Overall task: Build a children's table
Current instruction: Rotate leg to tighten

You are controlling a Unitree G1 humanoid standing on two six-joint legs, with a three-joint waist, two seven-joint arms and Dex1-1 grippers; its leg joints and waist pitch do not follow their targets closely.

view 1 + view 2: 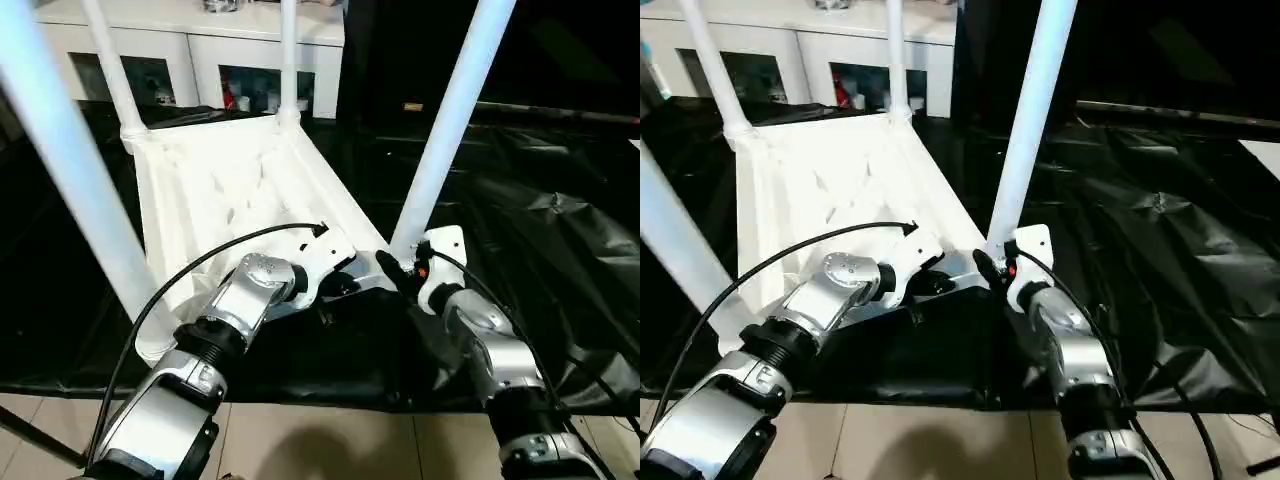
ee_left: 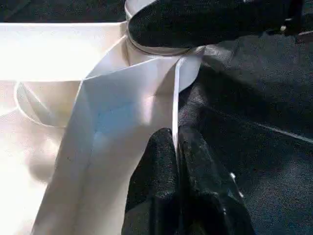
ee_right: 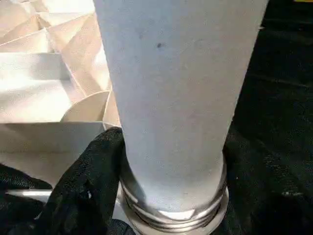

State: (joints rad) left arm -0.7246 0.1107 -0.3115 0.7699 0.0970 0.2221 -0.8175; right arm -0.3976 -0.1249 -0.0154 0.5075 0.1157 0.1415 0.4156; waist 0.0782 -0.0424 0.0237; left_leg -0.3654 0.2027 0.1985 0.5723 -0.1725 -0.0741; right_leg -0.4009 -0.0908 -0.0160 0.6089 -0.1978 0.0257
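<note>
The children's table [image 1: 230, 190] lies upside down on the black cloth, its ribbed underside facing up and several white legs standing in the corner sockets. My left gripper [image 1: 338, 285] is at the near right corner, shut on the thin rim [image 2: 175, 98] of the top. Just beside it, my right gripper [image 1: 396, 268] is closed around the base of the near right leg [image 1: 450, 120]. One black finger [image 3: 93, 171] presses against that leg just above its threaded collar [image 3: 171, 215]. The near left leg [image 1: 70, 170] rises close to the camera.
Wrinkled black cloth [image 1: 560, 230] covers the work table to the right. A white cabinet [image 1: 200, 50] stands behind. The work table's front edge runs just under my forearms, with tiled floor [image 1: 330, 440] below. A black cable [image 1: 200, 260] arcs over my left forearm.
</note>
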